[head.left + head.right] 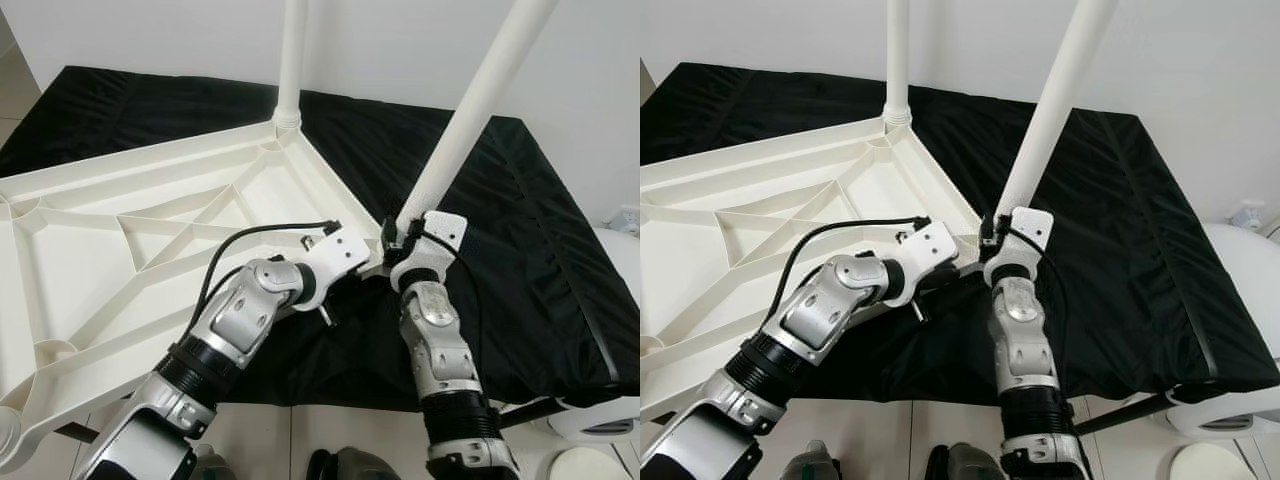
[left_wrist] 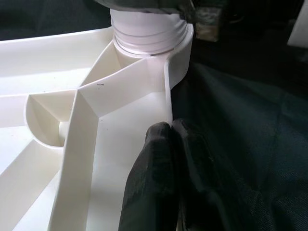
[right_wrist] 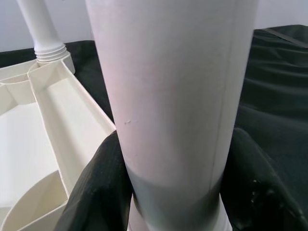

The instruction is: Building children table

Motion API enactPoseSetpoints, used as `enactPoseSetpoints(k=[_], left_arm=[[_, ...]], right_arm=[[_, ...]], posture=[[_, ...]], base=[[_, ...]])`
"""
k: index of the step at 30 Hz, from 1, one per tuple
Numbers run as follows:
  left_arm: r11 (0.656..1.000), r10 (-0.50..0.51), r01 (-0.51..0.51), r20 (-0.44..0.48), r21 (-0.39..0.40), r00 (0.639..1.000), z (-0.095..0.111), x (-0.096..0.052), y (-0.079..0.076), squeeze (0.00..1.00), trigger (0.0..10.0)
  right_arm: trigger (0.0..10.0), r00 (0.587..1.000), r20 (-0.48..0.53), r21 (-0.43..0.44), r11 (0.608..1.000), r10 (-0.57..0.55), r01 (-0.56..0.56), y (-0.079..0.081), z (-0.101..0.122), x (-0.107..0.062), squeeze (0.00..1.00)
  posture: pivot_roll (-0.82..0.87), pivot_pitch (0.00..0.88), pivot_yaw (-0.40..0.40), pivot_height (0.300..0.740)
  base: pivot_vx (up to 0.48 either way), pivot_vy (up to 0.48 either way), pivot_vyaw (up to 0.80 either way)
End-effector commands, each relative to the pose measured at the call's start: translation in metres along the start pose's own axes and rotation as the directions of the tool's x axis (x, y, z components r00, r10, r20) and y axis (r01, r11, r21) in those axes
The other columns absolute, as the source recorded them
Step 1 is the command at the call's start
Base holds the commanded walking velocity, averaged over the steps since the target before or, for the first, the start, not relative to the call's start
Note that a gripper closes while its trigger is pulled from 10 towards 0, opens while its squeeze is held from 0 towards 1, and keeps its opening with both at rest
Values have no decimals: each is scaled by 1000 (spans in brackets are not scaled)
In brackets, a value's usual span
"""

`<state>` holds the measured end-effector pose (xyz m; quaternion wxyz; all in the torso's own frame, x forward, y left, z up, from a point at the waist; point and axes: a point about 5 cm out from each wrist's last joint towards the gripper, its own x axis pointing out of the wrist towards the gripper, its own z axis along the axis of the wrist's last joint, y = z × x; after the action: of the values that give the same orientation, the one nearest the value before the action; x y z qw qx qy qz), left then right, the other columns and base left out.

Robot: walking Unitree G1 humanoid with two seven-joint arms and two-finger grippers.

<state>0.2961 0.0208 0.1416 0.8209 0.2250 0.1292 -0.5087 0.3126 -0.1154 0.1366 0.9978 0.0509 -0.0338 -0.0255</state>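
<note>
While R tool [image 3: 173, 192] clamped round leg [image 1: 470, 120], L tool [image 2: 166, 168] pinching tabletop [image 1: 150, 230] rim.

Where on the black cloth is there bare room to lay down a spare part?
The black cloth lies bare to the right of the tilted leg, out to its right edge, and along the wall behind the tabletop. It is crowded at the near corner: the right hand grips that leg, and the left hand pinches the tabletop's rim.
</note>
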Motion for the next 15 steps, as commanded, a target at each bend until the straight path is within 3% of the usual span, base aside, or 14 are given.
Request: enactPoseSetpoints(k=[1,15], left_arm=[[992,-122,122,26,14,992,8,9,-21,0,10000],[992,-127,126,27,18,992,9,9,-21,0,10000]], right_arm=[[10000,999,-38,14,1000,-19,19,16,0,1,0],[10000,967,3,13,967,-254,254,-2,9,-1,0]], posture=[[55,55,-100,740],[53,55,-98,740]], base=[[0,0,0],[0,0,0]])
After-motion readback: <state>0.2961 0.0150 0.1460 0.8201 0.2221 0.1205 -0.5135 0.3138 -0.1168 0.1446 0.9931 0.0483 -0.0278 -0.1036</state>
